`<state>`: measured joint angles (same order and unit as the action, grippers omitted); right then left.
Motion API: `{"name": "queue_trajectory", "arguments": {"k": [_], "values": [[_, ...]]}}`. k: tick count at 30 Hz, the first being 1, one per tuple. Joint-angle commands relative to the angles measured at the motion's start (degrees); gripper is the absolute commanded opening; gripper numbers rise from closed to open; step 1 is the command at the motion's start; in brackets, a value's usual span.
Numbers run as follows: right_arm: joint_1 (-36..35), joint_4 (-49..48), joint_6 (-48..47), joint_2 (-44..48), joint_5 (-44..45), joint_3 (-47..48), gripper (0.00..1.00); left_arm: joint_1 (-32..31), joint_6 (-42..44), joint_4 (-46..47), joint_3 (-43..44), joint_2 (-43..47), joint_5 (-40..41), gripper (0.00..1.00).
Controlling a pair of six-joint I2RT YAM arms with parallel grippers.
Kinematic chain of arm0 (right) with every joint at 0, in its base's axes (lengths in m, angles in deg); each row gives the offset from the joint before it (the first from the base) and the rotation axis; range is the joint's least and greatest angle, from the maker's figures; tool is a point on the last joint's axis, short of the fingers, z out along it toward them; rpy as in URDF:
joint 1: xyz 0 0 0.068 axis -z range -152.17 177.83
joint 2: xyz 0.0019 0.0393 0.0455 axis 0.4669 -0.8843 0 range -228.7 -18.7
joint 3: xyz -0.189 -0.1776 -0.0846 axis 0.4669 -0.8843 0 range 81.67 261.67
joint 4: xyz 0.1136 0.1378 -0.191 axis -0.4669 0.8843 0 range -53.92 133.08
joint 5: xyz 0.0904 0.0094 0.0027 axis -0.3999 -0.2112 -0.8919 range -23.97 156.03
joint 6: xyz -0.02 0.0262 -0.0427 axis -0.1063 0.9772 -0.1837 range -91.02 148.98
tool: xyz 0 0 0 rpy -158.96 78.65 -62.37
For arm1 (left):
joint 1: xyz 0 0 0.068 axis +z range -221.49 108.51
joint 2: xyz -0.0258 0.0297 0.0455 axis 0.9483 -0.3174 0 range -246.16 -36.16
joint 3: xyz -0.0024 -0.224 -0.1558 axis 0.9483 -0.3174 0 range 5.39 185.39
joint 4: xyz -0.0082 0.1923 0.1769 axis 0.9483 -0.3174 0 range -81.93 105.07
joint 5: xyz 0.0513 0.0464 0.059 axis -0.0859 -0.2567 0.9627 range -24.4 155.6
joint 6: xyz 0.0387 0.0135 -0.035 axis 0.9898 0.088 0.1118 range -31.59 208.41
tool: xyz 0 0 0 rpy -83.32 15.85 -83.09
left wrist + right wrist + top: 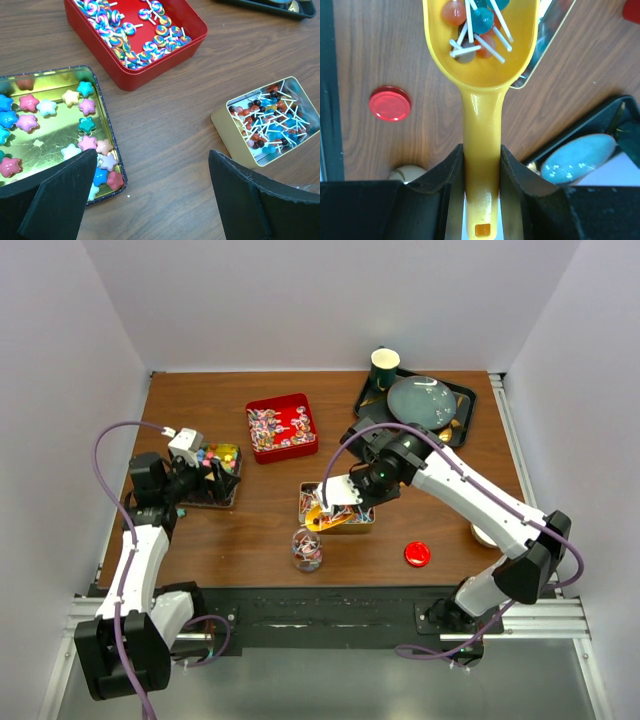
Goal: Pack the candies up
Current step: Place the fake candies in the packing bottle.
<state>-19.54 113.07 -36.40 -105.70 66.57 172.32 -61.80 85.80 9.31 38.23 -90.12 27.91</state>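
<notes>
Ball lollipops (477, 22), red and teal with white sticks, lie in the bowl of the yellow scoop (481, 100), straight ahead of the right gripper (481, 152). Its jaws are narrow, clamped on the scoop handle from both sides. The bowl sits over the edge of a gold tin (550, 45), ahead and right of the jaws, and the tin holds more of the same lollipops. A red lid (390, 103) lies on the table (380, 50) left of the jaws. A cream round thing, half hidden, is close by the left finger. A dark tray (620, 107) with a blue-green plate (580, 157) is right of the jaws.

The left gripper (152, 155) has its jaws wide, with nothing between them but bare wood. Star candies (30, 120) in pink, blue and yellow lie in a gold-lined tin (50, 135) ahead-left, a few just past the left finger tip. Swirl lollipops (135, 35) fill a red tin (165, 67) farther ahead, and the gold tin is ahead-right of the right finger.

In the top view a glass jar (307, 550) with some candy in it stands just behind the scoop, on the arm-base side. A green cup (385, 365) stands at the tray's far corner.
</notes>
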Motion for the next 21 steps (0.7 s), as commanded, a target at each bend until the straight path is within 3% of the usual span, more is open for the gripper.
{"name": "queue_trajectory", "arguments": {"k": [1, 21], "values": [[-2.0, 6.4, -0.6, 0.6, 3.7, 2.3, 0.00, 0.3, -1.2, 3.4, -0.8, 1.6, 0.2, 0.98], [-10.2, 10.3, 0.9, -2.6, 14.8, 3.7, 0.00, 0.5, -2.6, 4.9, -1.8, 2.0, 0.0, 0.98]]}}
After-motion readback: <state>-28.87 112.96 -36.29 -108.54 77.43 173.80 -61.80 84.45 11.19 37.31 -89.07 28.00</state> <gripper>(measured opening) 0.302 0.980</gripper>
